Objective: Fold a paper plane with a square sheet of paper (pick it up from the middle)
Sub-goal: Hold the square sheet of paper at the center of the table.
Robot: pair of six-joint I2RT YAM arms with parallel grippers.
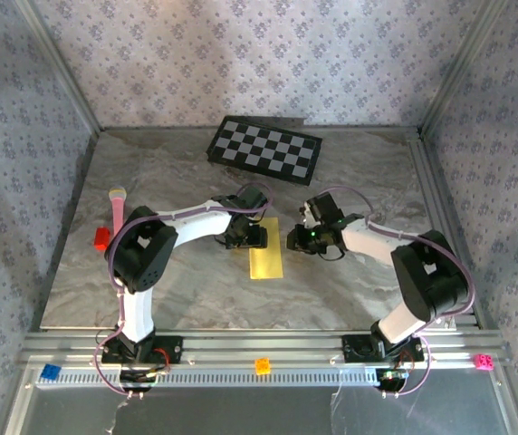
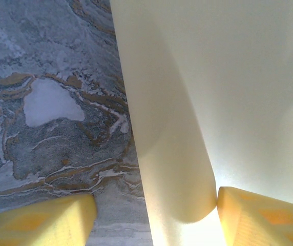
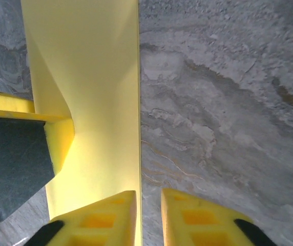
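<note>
Closing beside the right edge of the folded yellow paper, lying on the table, with the right pincer; straddling its curled fold with the left pincer apart. Probably best pressing that fold flat slowly, keeping edges aligned.

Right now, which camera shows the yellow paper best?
The top external view: most of the yellow paper is visible there, lying as a narrow strip on the table. The left wrist view shows its curled fold up close, and the right wrist view shows a long straight edge.
</note>
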